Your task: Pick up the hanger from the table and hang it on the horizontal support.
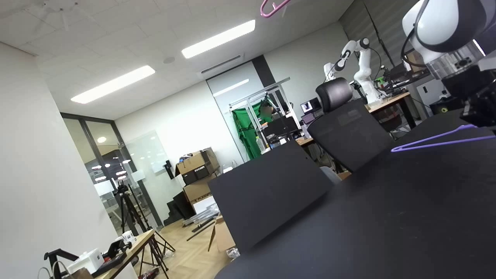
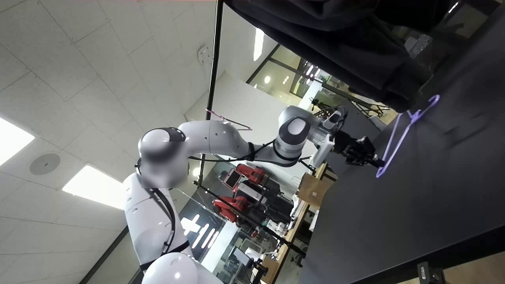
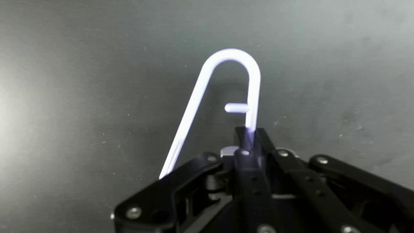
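Pinching the purple hanger by one rod, we had its hook free.
Our hand was pressed onto that rod beside a rounded corner, a grip we judged fit to let the hook reach the dark pole, presumably the support, where a pink hanger hung. The purple one appeared over the table, near the edge by the office chair; we could not tell whether any of it touched the top. Held off-centre, it might, we judged, droop.
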Action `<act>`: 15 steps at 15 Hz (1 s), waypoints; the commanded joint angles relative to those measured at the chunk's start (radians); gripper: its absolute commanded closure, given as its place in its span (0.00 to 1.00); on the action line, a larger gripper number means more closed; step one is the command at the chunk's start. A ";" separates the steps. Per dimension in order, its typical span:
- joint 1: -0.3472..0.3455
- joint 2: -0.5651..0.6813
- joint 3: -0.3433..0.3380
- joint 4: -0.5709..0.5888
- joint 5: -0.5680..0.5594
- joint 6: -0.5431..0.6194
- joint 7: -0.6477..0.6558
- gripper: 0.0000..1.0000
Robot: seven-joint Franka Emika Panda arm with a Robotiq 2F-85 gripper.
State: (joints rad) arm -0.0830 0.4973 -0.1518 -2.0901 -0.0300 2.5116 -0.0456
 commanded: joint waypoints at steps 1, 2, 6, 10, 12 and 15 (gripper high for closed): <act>0.060 -0.245 -0.041 -0.198 -0.191 -0.032 0.010 0.98; 0.078 -0.302 -0.058 -0.237 -0.280 -0.039 0.030 0.98; 0.132 -0.538 -0.115 -0.377 -0.628 -0.087 0.103 0.98; 0.060 -0.763 -0.007 -0.528 -0.615 -0.147 -0.067 0.98; 0.060 -0.856 0.019 -0.601 -0.593 -0.137 -0.155 0.98; 0.058 -0.975 0.048 -0.696 -0.632 -0.099 -0.243 0.98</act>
State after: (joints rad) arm -0.0098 -0.3350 -0.1336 -2.6781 -0.6341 2.3824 -0.2123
